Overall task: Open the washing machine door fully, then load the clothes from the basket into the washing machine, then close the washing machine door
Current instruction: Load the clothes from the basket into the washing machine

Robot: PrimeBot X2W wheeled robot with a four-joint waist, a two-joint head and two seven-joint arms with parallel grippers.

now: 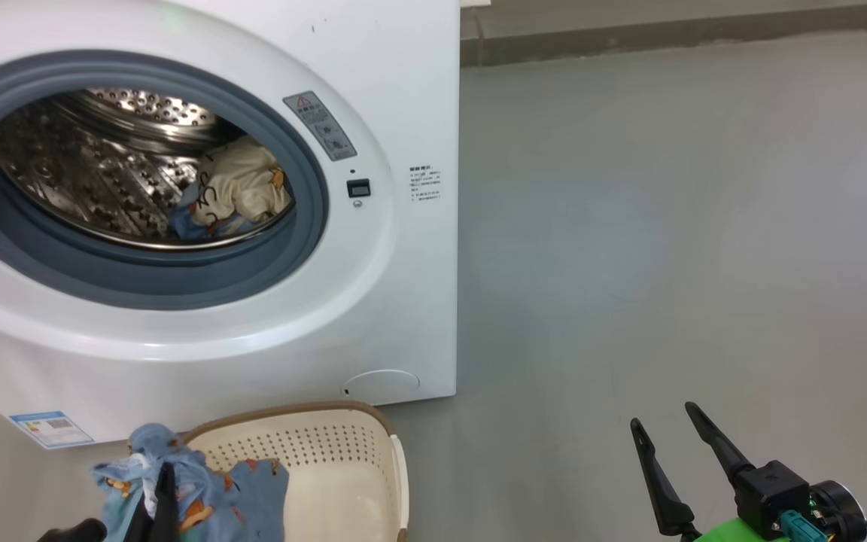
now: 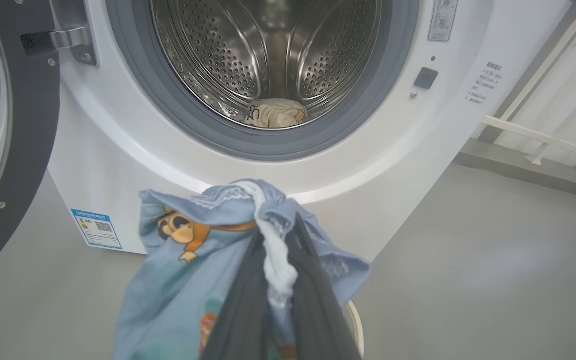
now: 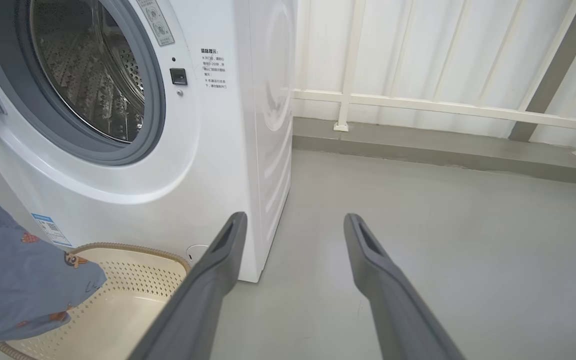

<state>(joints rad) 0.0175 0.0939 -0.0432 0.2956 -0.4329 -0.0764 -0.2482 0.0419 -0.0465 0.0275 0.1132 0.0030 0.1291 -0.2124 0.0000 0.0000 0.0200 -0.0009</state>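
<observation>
The left gripper (image 2: 278, 234) is pinched tight on the light blue garment (image 2: 178, 280). The cloth drapes over its dark fingers and hangs just above the basket (image 1: 377, 425), in front of and below the drum opening. The cream garment (image 1: 241, 188) lies inside the steel drum (image 2: 218, 50) of the washing machine (image 1: 403, 301). The washing machine door (image 2: 33, 150) stands swung wide open at the left. Off to the right, the right gripper (image 3: 293, 220) hovers over the grey floor (image 1: 667, 226), fingers spread apart with nothing between them.
</observation>
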